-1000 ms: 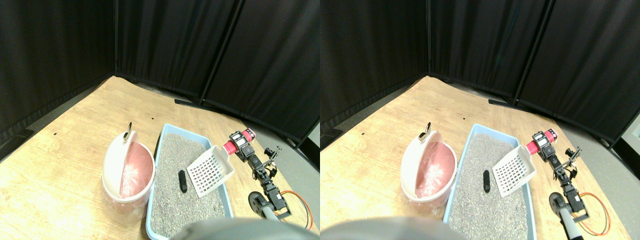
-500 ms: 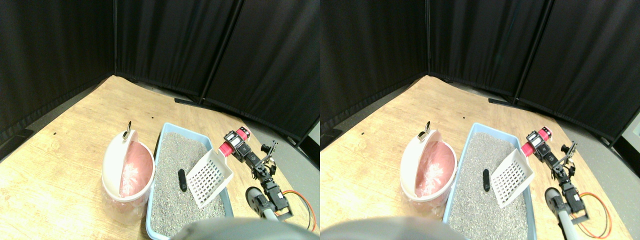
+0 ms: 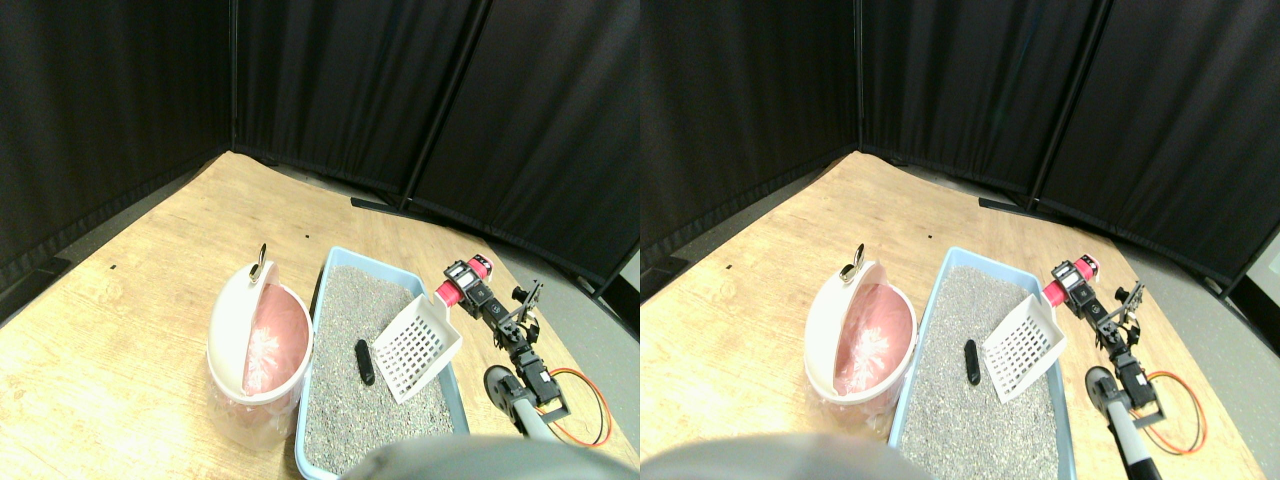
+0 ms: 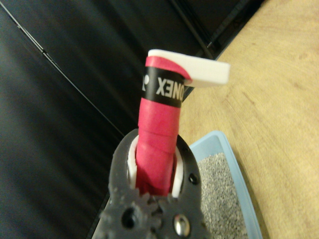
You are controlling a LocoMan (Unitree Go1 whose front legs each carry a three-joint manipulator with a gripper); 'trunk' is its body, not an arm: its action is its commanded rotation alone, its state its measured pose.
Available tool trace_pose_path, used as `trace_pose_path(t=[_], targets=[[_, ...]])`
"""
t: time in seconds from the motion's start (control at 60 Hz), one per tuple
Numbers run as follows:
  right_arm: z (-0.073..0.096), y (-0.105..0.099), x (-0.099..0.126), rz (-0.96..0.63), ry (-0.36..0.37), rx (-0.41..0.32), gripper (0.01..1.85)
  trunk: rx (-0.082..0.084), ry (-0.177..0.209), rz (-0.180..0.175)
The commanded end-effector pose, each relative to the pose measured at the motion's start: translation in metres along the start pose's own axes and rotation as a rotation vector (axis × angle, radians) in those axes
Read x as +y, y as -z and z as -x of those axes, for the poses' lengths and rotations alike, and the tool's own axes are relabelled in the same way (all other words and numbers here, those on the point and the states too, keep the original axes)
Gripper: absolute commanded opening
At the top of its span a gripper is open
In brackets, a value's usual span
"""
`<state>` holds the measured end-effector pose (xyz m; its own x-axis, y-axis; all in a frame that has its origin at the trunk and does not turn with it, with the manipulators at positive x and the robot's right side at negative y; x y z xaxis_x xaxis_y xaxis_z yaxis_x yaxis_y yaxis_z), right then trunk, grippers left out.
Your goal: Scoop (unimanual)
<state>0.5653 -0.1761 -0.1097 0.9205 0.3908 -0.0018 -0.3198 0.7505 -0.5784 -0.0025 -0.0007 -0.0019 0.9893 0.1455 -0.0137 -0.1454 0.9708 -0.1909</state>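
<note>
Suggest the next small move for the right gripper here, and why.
Probably lower the white scoop and push its front edge left into the litter, under the dark lump. The right gripper holds the red-wrapped handle; the scoop sits tilted just right of the lump, seemingly empty.

scoop (image 3: 418,343): white plastic | litter (image 3: 350,410): grey, grainy | floor (image 3: 130,310): wood-look, matt

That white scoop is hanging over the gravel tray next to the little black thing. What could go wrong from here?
The black piece lies beside the scoop's lower edge, so a shallow pass might just shove it through the litter instead of catching it. The scoop sits near the blue tray's right rim and could knock it or fling grains onto the wooden floor. The bin has only a half-open lid, so a tilted carry may spill short of it.
</note>
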Motion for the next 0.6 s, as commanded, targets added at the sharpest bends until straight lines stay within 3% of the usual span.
trace_pose_path(t=[0.017,0.217,0.417,0.45,0.517,0.6], targets=[[-0.002,-0.010,-0.007,0.044,0.021,-0.064,0.06,0.010,-0.009,0.000],[-0.004,-0.012,0.007,0.035,-0.036,-0.128,0.06,0.009,-0.010,-0.003],[-0.007,-0.008,0.028,-0.014,-0.085,-0.126,0.06,0.010,-0.020,0.003],[-0.004,-0.007,0.036,-0.033,-0.094,-0.091,0.06,0.011,-0.022,0.005],[-0.003,-0.003,0.048,-0.054,-0.140,-0.090,0.06,0.007,-0.025,0.011],[-0.003,0.002,0.061,-0.059,-0.187,-0.110,0.06,0.016,-0.031,0.020]])
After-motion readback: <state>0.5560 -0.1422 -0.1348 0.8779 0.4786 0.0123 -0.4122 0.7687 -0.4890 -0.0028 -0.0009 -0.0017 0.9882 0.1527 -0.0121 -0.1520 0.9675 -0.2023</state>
